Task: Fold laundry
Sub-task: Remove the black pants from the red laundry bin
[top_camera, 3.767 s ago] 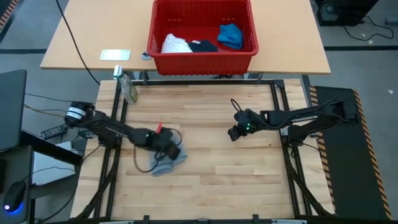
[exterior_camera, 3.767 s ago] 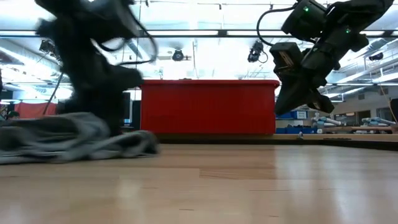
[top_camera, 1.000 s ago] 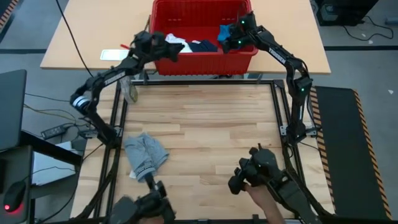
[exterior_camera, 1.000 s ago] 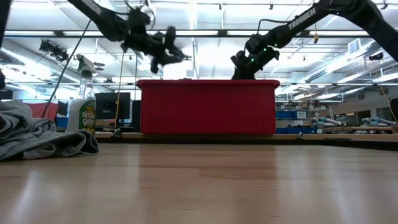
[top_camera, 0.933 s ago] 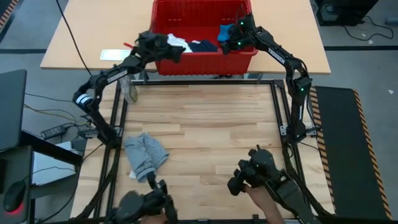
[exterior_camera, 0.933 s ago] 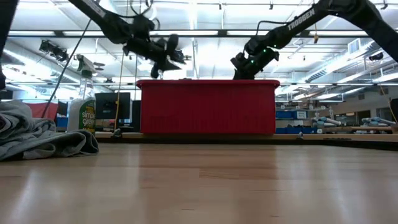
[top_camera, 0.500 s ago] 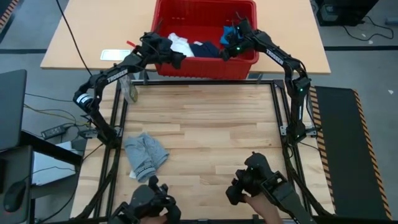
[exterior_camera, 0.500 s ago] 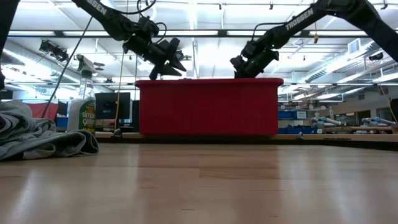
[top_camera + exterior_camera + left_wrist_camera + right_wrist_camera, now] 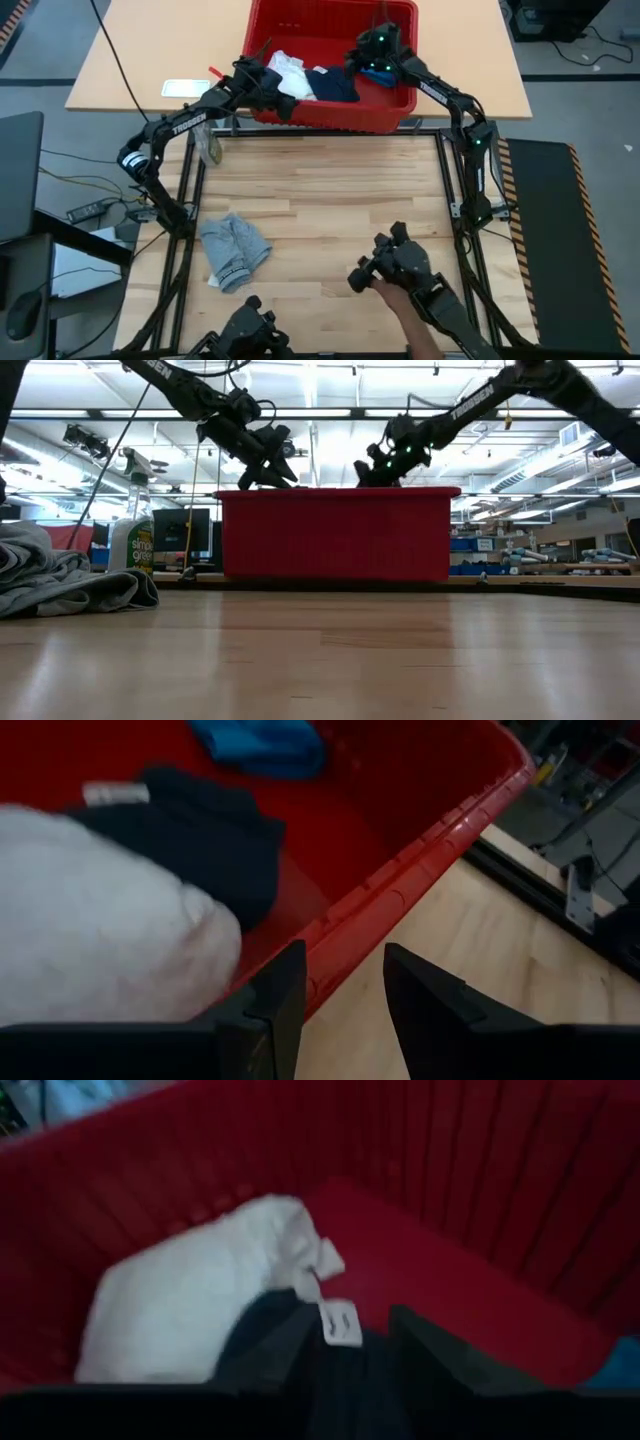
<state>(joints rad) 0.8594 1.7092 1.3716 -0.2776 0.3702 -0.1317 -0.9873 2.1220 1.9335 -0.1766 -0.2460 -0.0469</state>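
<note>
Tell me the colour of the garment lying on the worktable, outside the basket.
Grey T-shirt, crumpled near the table's left edge; the high view shows it best.

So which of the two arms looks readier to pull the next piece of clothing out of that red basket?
Probably the right. The right gripper is open inside the red basket, directly above the navy garment; the left gripper straddles the near rim.

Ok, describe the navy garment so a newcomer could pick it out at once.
Find the red plastic basket at the far edge of the wooden table. Three cloth pieces lie inside: the navy garment is the middle one, between the white cloth and the bright blue garment, under the right gripper. It is the darkest of the three and carries a small white tag.
</note>
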